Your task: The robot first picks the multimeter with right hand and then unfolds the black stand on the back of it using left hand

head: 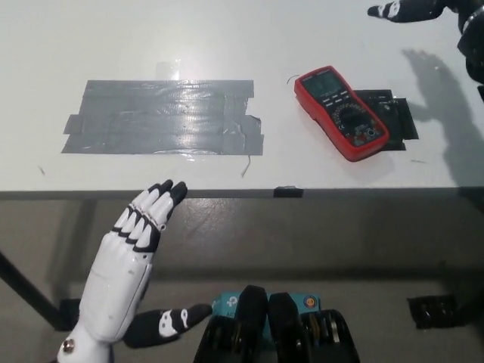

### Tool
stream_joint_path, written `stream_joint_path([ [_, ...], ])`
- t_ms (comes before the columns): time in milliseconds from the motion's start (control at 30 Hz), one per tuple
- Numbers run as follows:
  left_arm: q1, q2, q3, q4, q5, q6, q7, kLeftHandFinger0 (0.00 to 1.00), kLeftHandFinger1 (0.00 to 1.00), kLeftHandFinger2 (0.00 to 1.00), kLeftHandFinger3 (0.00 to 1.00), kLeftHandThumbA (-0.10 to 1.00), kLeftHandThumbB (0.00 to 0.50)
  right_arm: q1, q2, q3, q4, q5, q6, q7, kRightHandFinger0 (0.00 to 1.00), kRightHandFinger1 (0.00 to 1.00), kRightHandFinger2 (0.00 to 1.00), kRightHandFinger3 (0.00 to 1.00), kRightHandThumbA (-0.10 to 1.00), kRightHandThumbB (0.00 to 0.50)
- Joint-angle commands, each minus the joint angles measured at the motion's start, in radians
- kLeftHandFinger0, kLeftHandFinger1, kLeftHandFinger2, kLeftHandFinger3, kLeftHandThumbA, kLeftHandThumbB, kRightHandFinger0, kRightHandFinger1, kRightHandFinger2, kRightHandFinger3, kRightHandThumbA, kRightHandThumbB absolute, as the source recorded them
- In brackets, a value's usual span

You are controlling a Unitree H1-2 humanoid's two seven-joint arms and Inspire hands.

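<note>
A red multimeter (342,112) with a dark face and dial lies flat, face up, on the white table (227,38) at the right, partly over a black patch (392,113). Its back and stand are hidden. My black right hand (412,10) is raised at the top right corner, well clear of the meter, fingers spread and holding nothing. Only part of that hand shows. My white left hand (136,242) is at the lower left, in front of the table's front edge, fingers extended and empty.
A large patch of grey tape (162,117) covers the table's left middle. A small black tab (287,191) sits on the front edge. The right hand's shadow (439,83) falls beside the meter. Floor and table legs show below.
</note>
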Motion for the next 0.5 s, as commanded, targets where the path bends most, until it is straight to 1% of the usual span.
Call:
stream_joint_path([
  [0,-0.151,-0.021,0.051,0.087,-0.240,0.101,-0.056,1.00,1.00,1.00,1.00,1.00,0.100,0.052,-0.184,-0.335,-0.918,-0.056,0.135,0.002,1.00,1.00,1.00,1.00,1.00,0.366],
  [33,-0.156,-0.020,0.054,0.096,-0.252,0.105,-0.058,1.00,1.00,1.00,1.00,1.00,0.100,0.079,-0.178,-0.351,-0.961,-0.055,0.136,-0.001,1.00,1.00,1.00,1.00,1.00,0.366],
  [67,-0.169,-0.015,0.057,0.115,-0.287,0.104,-0.064,1.00,1.00,1.00,1.00,1.00,0.078,0.122,-0.171,-0.373,-1.017,-0.044,0.132,-0.008,1.00,1.00,1.00,1.00,0.98,0.360],
  [100,-0.191,-0.010,0.068,0.140,-0.333,0.118,-0.073,1.00,1.00,1.00,1.00,1.00,0.084,0.176,-0.168,-0.393,-1.086,-0.031,0.127,-0.011,1.00,1.00,1.00,1.00,0.96,0.352],
  [167,-0.210,-0.007,0.076,0.161,-0.372,0.134,-0.082,1.00,1.00,1.00,1.00,1.00,0.088,0.217,-0.166,-0.405,-1.135,-0.042,0.117,-0.006,1.00,1.00,1.00,1.00,0.97,0.340],
  [200,-0.230,-0.004,0.084,0.176,-0.393,0.148,-0.091,1.00,1.00,1.00,1.00,1.00,0.072,0.246,-0.167,-0.408,-1.171,-0.057,0.115,-0.004,1.00,1.00,1.00,1.00,0.98,0.357],
  [233,-0.244,-0.003,0.092,0.188,-0.405,0.165,-0.099,1.00,1.00,1.00,1.00,1.00,0.090,0.278,-0.163,-0.414,-1.200,-0.056,0.104,-0.007,1.00,1.00,1.00,1.00,0.97,0.323],
  [267,-0.259,-0.002,0.099,0.201,-0.415,0.178,-0.106,1.00,1.00,1.00,1.00,1.00,0.092,0.315,-0.156,-0.422,-1.225,-0.040,0.082,-0.011,1.00,1.00,1.00,1.00,0.95,0.303],
  [367,-0.292,-0.001,0.108,0.245,-0.425,0.183,-0.112,1.00,1.00,1.00,1.00,1.00,0.098,0.413,-0.129,-0.445,-1.298,-0.002,0.057,-0.014,1.00,1.00,1.00,1.00,0.90,0.292],
  [467,-0.300,0.000,0.111,0.263,-0.423,0.187,-0.118,1.00,1.00,1.00,1.00,1.00,0.097,0.472,-0.100,-0.449,-1.335,-0.004,0.054,-0.018,1.00,1.00,1.00,1.00,0.87,0.275],
])
